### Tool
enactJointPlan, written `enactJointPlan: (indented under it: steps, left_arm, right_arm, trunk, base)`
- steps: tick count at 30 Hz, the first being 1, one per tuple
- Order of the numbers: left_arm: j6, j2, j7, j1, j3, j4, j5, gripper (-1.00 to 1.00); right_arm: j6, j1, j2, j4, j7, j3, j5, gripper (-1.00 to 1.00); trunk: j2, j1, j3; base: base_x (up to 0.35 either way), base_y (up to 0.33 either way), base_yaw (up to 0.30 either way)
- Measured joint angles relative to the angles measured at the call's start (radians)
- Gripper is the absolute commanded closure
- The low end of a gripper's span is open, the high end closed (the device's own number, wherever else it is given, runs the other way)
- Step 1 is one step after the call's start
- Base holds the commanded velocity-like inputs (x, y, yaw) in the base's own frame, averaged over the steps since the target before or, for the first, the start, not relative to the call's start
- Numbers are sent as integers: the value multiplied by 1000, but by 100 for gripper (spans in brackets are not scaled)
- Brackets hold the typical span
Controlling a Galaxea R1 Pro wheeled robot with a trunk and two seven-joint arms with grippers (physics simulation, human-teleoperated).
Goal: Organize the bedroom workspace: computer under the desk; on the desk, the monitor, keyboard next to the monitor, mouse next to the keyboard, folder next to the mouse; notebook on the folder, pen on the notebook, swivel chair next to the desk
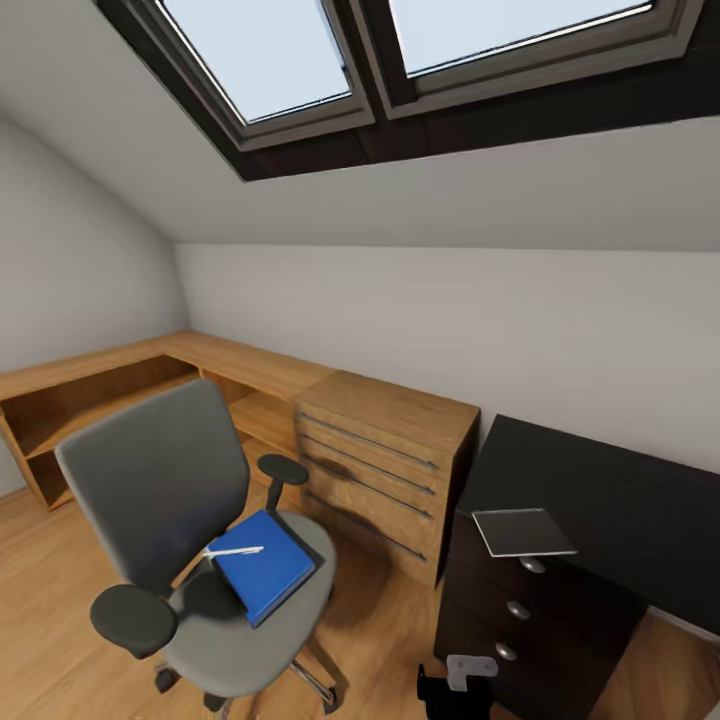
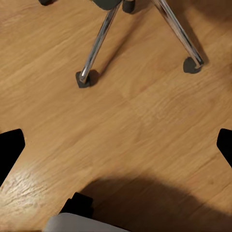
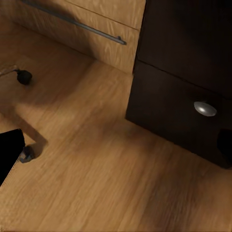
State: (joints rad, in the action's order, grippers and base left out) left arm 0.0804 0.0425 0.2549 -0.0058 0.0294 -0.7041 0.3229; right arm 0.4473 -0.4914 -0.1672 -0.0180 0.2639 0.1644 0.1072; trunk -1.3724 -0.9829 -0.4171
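The grey swivel chair [image 1: 165,480] stands on the wood floor at the lower left, apart from the black desk [image 1: 620,500] at the right. On its seat lies the blue folder [image 1: 265,568] with the white pen [image 1: 235,551] across its far edge. A thin flat grey pad, possibly the notebook [image 1: 522,531], rests on the desk's near corner. My left gripper [image 2: 116,147] hangs open above the floor near the chair's chrome legs [image 2: 99,43]. My right gripper [image 3: 116,147] is open and low beside the desk's drawer front [image 3: 183,96]. The computer, monitor, keyboard and mouse are out of view.
A light-wood drawer unit [image 1: 385,460] stands between chair and desk, joined to a low wooden shelf [image 1: 90,385] along the left wall. Skylights [image 1: 270,60] sit in the sloped ceiling. Part of my arm [image 1: 458,688] shows at the bottom. Chair casters [image 3: 24,76] lie near the right gripper.
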Motion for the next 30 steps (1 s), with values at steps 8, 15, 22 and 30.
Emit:
enactJointPlan:
  steps: [8,15,22,30]
  left_arm:
    - [2,-4,3,0,0,2,3,-100]
    - [3,-12,4,0,-2,11,5,-100]
    - [1,-16,2,0,-2,25,5,-100]
    - [-61,-17,-4,0,-3,26,3,-100]
  right_arm:
    - [0,0,0,0,0,0,-5,-100]
    - [12,0,0,0,0,0,-7,-100]
    - [52,0,0,0,0,0,-8,-100]
    - [56,1,0,0,0,0,-7,-100]
  trunk:
    - [0,0,0]
    - [0,0,0]
    - [0,0,0]
    - [0,0,0]
  base:
    - [0,0,281]
    - [0,0,273]
    - [0,0,246]
    - [0,0,275]
